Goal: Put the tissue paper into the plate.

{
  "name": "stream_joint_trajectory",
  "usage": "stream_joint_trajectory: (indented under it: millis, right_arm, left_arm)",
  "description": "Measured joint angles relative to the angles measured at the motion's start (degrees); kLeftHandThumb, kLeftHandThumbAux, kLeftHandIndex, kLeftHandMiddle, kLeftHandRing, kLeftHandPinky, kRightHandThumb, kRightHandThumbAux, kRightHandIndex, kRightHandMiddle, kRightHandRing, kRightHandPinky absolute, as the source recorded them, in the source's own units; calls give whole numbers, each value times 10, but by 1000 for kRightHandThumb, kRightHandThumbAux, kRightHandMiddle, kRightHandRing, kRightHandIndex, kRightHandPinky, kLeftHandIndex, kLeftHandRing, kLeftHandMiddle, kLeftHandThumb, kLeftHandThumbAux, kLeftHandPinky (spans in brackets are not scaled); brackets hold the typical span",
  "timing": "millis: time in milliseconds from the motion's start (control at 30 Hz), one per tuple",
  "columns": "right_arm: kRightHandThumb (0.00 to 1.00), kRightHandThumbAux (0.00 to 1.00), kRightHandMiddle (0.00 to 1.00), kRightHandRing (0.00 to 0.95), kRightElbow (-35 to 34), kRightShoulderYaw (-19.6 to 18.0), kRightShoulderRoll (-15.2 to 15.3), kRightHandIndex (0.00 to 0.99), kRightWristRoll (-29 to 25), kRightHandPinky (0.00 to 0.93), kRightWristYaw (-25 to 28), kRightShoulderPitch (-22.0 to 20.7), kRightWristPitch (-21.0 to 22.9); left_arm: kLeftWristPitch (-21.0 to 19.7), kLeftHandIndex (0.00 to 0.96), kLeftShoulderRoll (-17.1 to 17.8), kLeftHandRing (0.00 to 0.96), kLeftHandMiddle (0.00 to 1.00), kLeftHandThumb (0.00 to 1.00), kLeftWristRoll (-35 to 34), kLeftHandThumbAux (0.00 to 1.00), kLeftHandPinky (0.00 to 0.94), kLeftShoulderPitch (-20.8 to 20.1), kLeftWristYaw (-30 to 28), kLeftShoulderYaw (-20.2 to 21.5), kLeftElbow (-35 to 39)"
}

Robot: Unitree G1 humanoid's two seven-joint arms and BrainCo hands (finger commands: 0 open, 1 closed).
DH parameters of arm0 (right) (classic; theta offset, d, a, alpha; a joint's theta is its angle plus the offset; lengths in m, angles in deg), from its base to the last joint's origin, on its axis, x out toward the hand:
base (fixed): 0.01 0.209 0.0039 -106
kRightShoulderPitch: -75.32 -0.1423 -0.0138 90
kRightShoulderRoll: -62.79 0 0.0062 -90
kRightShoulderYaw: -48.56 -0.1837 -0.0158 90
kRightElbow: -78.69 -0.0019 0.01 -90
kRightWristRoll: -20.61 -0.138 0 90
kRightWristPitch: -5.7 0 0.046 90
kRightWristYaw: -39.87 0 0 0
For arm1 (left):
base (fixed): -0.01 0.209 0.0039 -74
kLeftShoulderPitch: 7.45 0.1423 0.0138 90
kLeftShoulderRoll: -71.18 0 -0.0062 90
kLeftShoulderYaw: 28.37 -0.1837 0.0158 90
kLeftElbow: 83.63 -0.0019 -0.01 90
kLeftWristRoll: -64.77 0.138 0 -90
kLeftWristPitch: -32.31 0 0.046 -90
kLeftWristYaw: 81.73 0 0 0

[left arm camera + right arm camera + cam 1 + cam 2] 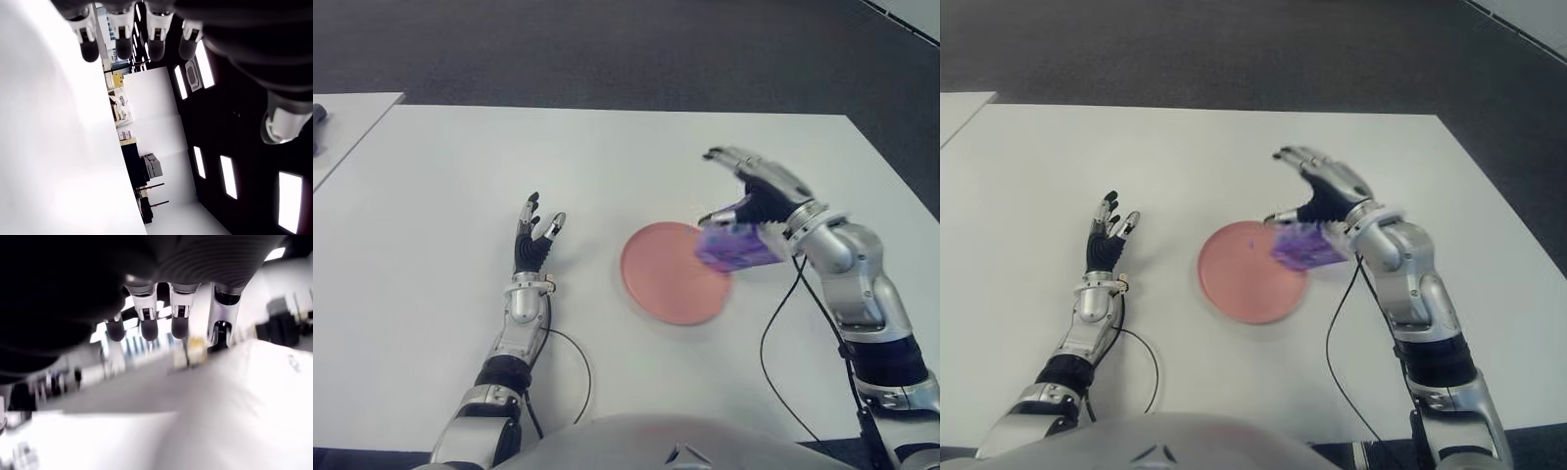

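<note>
1. R hand [751, 201]: raised over the right edge of the plate, fingers extended, not wrapped round anything. The tissue pack shows just below the palm, blurred; contact can't be confirmed, so it reads as released or releasing.
2. Tissue paper [736, 246]: small purple pack at the plate's right rim, overlapping it. Whether it is in the air or already resting there, can't tell.
3. Handling, judged: light, soft, crushable pack with a likely slick wrapper. Best taken across the short sides with light pressure; it could bounce or slide off the rim.
4. Plate [661, 277]: pink, flat and shallow, lying mid-worktop, otherwise empty.
5. L hand [534, 238]: idle, fingers spread, empty, well left of the plate.
6. Worktop [607, 157]: white, smooth. Cables trail from both wrists.
7. Room: dark carpet floor [607, 49] beyond; a second white table [342, 122] at far left.
</note>
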Motion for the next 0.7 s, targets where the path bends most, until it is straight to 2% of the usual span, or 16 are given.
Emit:
stream_joint_trajectory:
  millis: [133, 333, 700]
  right_arm:
    - [130, 468, 0, 0, 1, -13, -45, 0, -29, 0, -32, 2, 22]
    - [114, 522, 0, 0, 33, -42, -91, 0, -82, 0, -77, -4, 22]
    - [67, 625, 0, 0, 61, -94, -139, 0, -201, 0, -99, -6, 32]
  left_arm:
    - [0, 0, 0, 0, 0, 0, 0, 442, 0, 0, 0, 0, 0]
    - [1, 0, 0, 0, 0, 0, 0, 444, 0, 0, 0, 0, 0]
    - [5, 0, 2, 0, 0, 0, 0, 443, 0, 0, 0, 0, -2]
